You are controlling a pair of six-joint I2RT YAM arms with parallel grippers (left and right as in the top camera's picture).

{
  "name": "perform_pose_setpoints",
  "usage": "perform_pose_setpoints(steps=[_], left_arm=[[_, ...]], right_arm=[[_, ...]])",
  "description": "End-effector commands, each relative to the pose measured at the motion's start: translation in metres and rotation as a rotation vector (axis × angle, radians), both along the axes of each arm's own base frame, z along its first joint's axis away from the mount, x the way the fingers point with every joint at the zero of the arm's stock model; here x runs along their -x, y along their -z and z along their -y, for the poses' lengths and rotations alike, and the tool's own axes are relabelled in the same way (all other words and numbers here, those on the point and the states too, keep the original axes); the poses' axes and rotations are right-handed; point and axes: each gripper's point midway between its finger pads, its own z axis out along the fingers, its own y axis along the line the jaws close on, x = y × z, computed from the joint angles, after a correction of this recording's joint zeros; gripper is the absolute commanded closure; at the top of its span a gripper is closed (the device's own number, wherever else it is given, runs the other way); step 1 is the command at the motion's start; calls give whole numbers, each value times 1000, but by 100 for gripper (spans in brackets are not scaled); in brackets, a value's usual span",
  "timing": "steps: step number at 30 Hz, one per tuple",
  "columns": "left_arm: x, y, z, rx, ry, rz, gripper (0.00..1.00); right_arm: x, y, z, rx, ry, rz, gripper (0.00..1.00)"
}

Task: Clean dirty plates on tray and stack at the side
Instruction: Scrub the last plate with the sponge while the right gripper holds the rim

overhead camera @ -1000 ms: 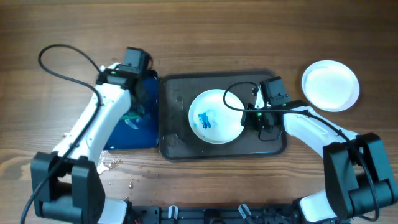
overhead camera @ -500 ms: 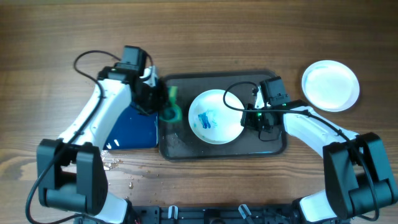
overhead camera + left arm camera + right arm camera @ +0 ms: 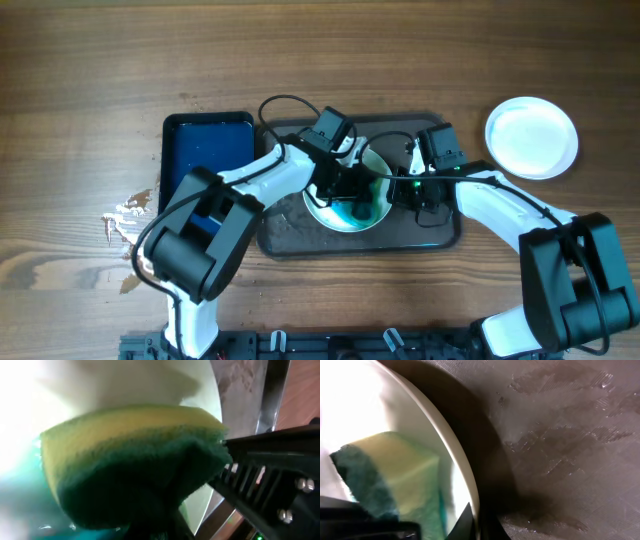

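Dark blue tray (image 3: 205,150) toward the left edge; grey tray (image 3: 290,235) mid-bench carrying the dirty plate (image 3: 415,417), left gripper (image 3: 348,192) clenched on a green-and-yellow sponge (image 3: 125,470) there, right gripper (image 3: 402,188) pinching its right rim; white plate (image 3: 531,137) near the far right corner.

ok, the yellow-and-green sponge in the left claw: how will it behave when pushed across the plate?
The yellow-and-green foam sponge probably squashes rather than staying stiff: its green face bulges where the left claw pinches it. Teal liquid lies beside it on the round white plate, so it is likely soaked, heavier and slippery.
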Motion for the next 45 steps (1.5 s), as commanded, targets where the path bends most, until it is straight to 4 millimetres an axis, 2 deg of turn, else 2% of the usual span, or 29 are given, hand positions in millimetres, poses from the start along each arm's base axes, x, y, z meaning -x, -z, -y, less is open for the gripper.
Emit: perform_pose_setpoints(steps=[1, 3, 4, 6, 7, 9, 12, 14, 15, 17, 19, 20, 23, 26, 28, 30, 32, 34, 37, 41, 43, 44, 45], left_arm=[[-7, 31, -25, -157, -153, -85, 96], [-15, 45, -68, -318, -266, -110, 96], [-18, 51, -99, -422, -318, -121, 96], [-21, 57, -145, -572, -386, -129, 96], [-23, 58, -161, -618, -411, -134, 96], [-25, 59, -182, -682, -437, -128, 96], [-23, 59, -184, -708, -434, -121, 96], [-19, 59, -176, -700, -409, -117, 96], [-16, 58, -157, -626, -325, -112, 96], [1, 47, -97, -369, -136, -135, 96], [18, 34, -48, -205, -45, -152, 96], [23, 32, -30, -176, -36, -150, 96], [35, 25, 8, -110, -44, -155, 96], [27, 23, 23, -72, -77, -133, 96], [9, 29, 10, -106, -135, -100, 96], [-12, 34, -16, -154, -208, -82, 96], [-39, 42, -56, -230, -287, -47, 96], [-55, 49, -99, -308, -360, -45, 96], [-58, 58, -154, -466, -423, -58, 96], [-35, 63, -212, -768, -427, -73, 96], [-23, 62, -214, -784, -376, -105, 96], [-16, 61, -202, -727, -303, -127, 96], [-5, 59, -177, -609, -190, -153, 96]], right_arm=[[24, 21, 5, 28, -15, -96, 96], [25, 21, 6, 29, -15, -101, 96], [25, 21, 6, 30, -15, -102, 96], [25, 21, 6, 30, -15, -102, 95], [25, 21, 6, 30, -15, -102, 96], [25, 21, 6, 30, -15, -102, 96], [26, 21, 6, 30, -15, -104, 96], [26, 21, 6, 30, -16, -104, 96], [26, 21, 6, 31, -16, -106, 96], [27, 21, 6, 32, -15, -110, 96], [28, 22, 7, 33, -15, -115, 95], [30, 22, 7, 35, -16, -121, 96], [35, 23, 9, 42, -16, -145, 96], [37, 23, 9, 45, -15, -155, 96], [40, 24, 10, 47, -15, -165, 96], [41, 24, 10, 49, -15, -171, 96], [41, 24, 10, 49, -15, -172, 96], [42, 24, 10, 49, -16, -173, 96], [41, 24, 10, 50, -16, -172, 96], [40, 24, 10, 49, -19, -166, 96], [40, 24, 10, 48, -20, -162, 96], [39, 23, 10, 47, -19, -159, 96], [38, 23, 9, 46, -19, -155, 96]])
